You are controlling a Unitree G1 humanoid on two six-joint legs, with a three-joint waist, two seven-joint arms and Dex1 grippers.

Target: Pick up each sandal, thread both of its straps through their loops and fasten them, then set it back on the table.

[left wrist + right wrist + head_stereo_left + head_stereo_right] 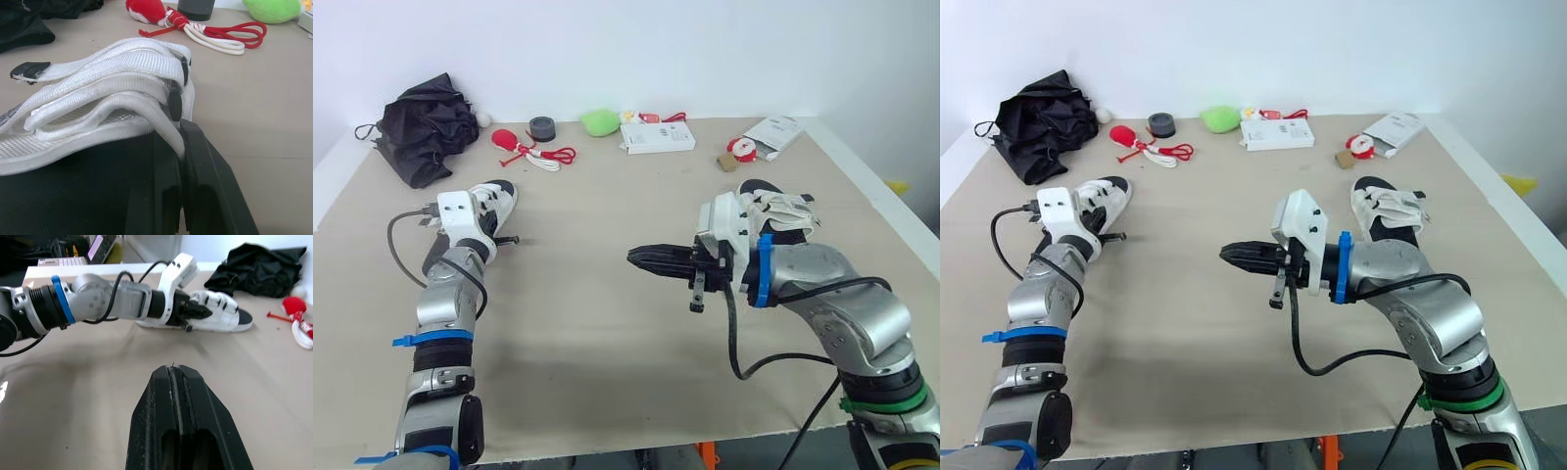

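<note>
Your left pincer point(182, 131) sits closed against a strap point(164, 105) of the sandal point(499, 201), perhaps without grip: lifting may drop it. Your right pincer point(641, 258), closed and empty, cannot steady it.

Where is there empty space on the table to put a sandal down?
The biggest bare patch is the middle of the table, between the left sandal and the right sandal, though the right gripper hovers there. The near edge is bare too. The far edge is crowded: black bundle, red rope, tape roll, green toy, white box.
</note>
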